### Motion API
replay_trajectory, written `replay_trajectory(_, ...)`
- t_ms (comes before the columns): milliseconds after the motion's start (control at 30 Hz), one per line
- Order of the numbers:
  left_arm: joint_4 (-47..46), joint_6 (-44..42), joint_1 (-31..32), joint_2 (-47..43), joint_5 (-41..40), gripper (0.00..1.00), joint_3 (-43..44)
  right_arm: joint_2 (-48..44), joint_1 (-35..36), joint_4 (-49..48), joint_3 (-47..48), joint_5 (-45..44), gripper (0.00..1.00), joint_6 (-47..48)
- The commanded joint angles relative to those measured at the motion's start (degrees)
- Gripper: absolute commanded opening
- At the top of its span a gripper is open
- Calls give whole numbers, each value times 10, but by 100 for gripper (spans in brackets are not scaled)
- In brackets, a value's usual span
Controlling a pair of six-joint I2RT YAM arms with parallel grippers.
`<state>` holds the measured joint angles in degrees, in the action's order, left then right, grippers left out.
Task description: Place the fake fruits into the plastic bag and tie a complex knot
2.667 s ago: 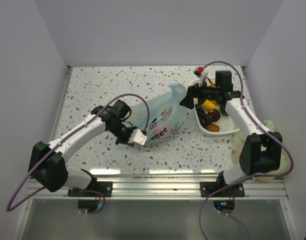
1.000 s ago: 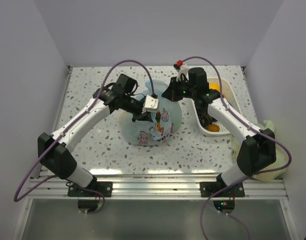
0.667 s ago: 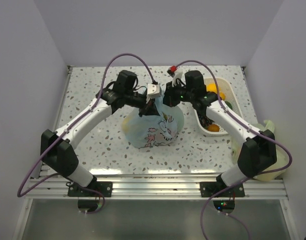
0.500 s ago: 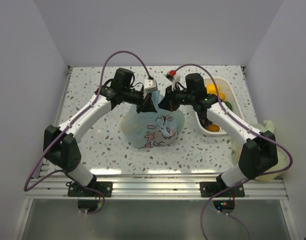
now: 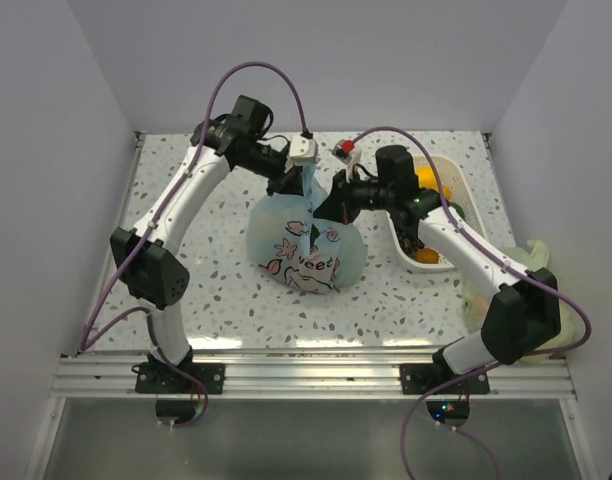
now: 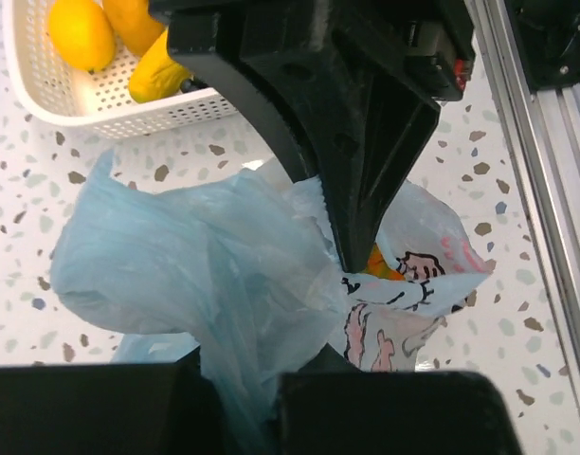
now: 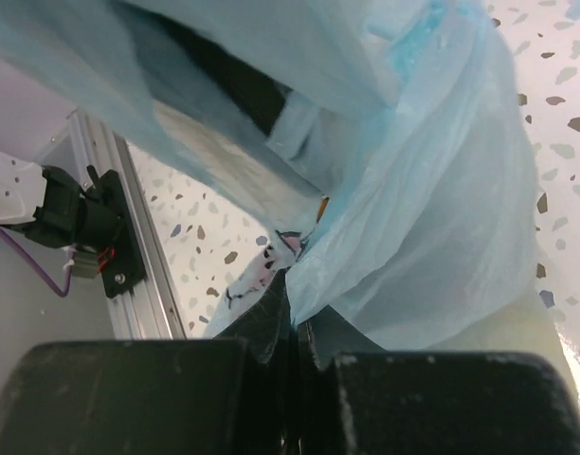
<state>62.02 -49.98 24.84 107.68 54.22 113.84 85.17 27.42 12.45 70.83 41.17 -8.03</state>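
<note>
Plastic bag [image 5: 306,250] has turned, lettering now showing. Left gripper [image 5: 294,183] at its 12 o'clock, right gripper [image 5: 328,207] at 1, both clenched on it. Fruits [image 6: 380,261] inside mostly hidden.

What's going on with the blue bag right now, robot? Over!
Left end effector shut on plastic bag top. Right end effector shut on it too. Orange fake fruit inside. White basket beside, not blocking.

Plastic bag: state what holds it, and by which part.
Both hold the plastic bag at its gathered top: the left gripper pinches the raised strip, the right gripper the bunched plastic beside it.
</note>
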Motion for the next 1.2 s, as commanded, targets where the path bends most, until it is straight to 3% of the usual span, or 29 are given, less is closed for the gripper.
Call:
replay_trajectory(0, 134, -113, 15, 4, -1, 3, 53, -19, 4, -24, 24, -16, 0, -35)
replay_trajectory(100, 117, -140, 35, -31, -12, 4, -29, -15, 4, -41, 12, -5, 0, -26)
replay_trajectory(267, -6, -58, 43, -69, 1, 12, -164, -12, 3, -26, -1, 52, 0, 46)
replay_trajectory(333, -30, -28, 48, -71, -10, 14, -185, -15, 3, -5, -1, 84, 12, 78)
replay_trajectory(433, -35, -14, 50, -62, 2, 18, -190, -20, 3, 21, 4, 103, 21, 142)
replay_trajectory(467, -36, -11, 50, -59, 5, 19, -187, -20, 3, 48, 9, 113, 28, 159)
replay_trajectory(567, -43, -7, 50, -64, 9, 18, -180, -25, 3, 94, 12, 112, 32, 231)
replay_trajectory(700, -65, 8, 43, -85, 15, 6, -180, -33, -1, 114, -1, 97, 31, 302)
replay_trajectory(767, -64, 12, 41, -93, 15, 2, -173, -32, -3, 119, -2, 96, 32, 316)
replay_trajectory(833, -56, 5, 38, -98, 24, 0, -171, -33, -7, 121, 0, 91, 48, 324)
replay_trajectory(900, -51, -2, 36, -106, 32, 0, -173, -35, -10, 116, 2, 88, 55, 328)
replay_trajectory(1167, -75, 13, 12, -125, 59, 0, -185, -37, -21, 123, 15, 101, 60, 348)
